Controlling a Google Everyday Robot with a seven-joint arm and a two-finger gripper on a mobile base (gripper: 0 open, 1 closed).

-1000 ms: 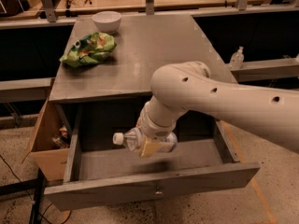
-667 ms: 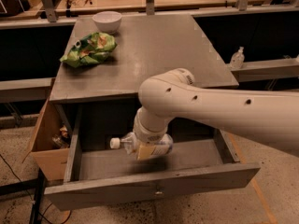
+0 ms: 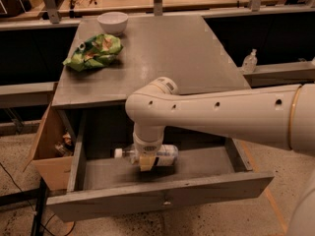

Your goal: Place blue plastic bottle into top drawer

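- The arm sweeps in from the right edge of the shot, bends at its elbow and drops straight down into the open top drawer.
- The claw is low inside the drawer, left of centre, opening round the blue plastic bottle at about mid-body.
- A tan finger pad sits in front of the bottle's near side; the far finger is hidden behind the bottle.
- The bottle lies on its side, lengthwise across the drawer, with its white cap pointing left and its base to the right.
- It is down at or just above the drawer floor; I cannot tell whether it is touching.
- The drawer is pulled well out, with a small knob at the middle of its front panel.
- Up on the counter, a crumpled green snack bag lies near the left edge, and a white bowl stands just behind it, towards the back.
- A brown cardboard box hangs open beside the drawer on the left.
- Off to the right, on a separate ledge, stands a small clear pump bottle, well apart from the action.
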